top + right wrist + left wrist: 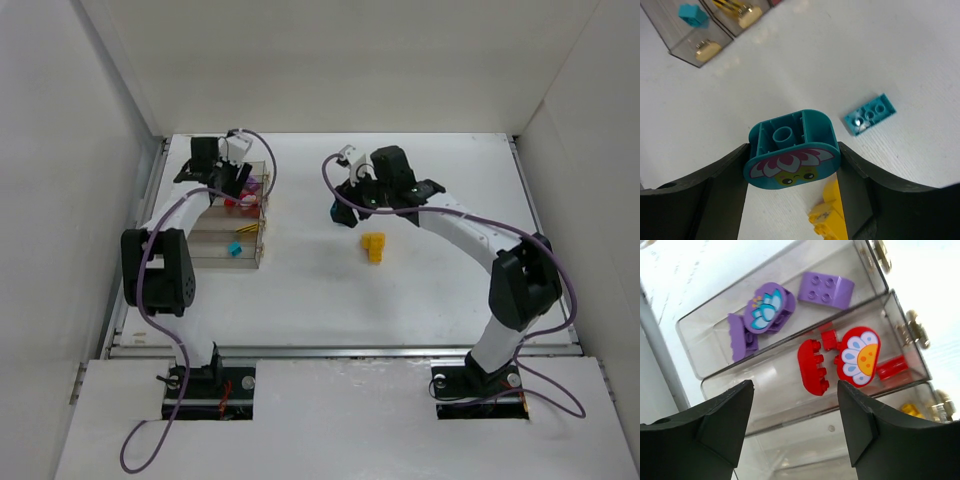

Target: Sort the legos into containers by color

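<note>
Bins [710, 382]: red bricks [812, 365], purple bricks [825, 290] in adjoining compartments;
Left gripper [795, 390]: jaws apart, empty, above them;
Right gripper [792, 152]: clenched on teal brick [790, 167]

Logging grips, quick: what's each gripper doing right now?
Left gripper: open, holding nothing.
Right gripper: shut on the teal flower brick.

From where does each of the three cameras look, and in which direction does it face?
Top external: above and behind the robot, facing down on the table; the left arm and right arm show.
Left wrist: on the left arm, facing down into the containers holding purple legos and red legos; open left gripper shows.
Right wrist: on the right arm, facing down at the table; right gripper shows, shut on a teal lego.
Shared: the yellow lego appears in top and right wrist views.
</note>
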Available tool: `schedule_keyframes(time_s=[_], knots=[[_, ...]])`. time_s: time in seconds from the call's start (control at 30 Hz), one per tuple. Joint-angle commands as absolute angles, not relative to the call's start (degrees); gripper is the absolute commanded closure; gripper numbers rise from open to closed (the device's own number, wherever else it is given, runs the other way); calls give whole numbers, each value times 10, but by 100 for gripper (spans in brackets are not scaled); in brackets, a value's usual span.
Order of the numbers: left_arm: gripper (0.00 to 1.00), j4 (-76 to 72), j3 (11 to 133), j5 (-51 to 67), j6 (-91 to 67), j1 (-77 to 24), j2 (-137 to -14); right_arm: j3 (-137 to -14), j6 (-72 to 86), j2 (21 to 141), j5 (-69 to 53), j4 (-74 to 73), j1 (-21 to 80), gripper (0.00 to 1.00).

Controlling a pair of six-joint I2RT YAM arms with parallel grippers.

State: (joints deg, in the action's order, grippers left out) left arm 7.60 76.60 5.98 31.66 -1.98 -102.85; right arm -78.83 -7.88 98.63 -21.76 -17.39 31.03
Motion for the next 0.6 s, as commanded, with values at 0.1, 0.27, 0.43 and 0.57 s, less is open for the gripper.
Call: schedule_keyframes(time_s=[0.1,0.27,0.43,0.57], knots=[[31,70,823,-70,137,7,-905,-918,-48,1026,-254,-142,380,100],[29,140,872,-87,12,87,-881,-1089,-32,1155,-328,-189,452,100],[29,144,817,-74,11,117,-801,-1180,66,1241,-373,-174,479,100],[29,144,768,-98,11,122,-770,-1185,154,1287,-310,-91,493,100]])
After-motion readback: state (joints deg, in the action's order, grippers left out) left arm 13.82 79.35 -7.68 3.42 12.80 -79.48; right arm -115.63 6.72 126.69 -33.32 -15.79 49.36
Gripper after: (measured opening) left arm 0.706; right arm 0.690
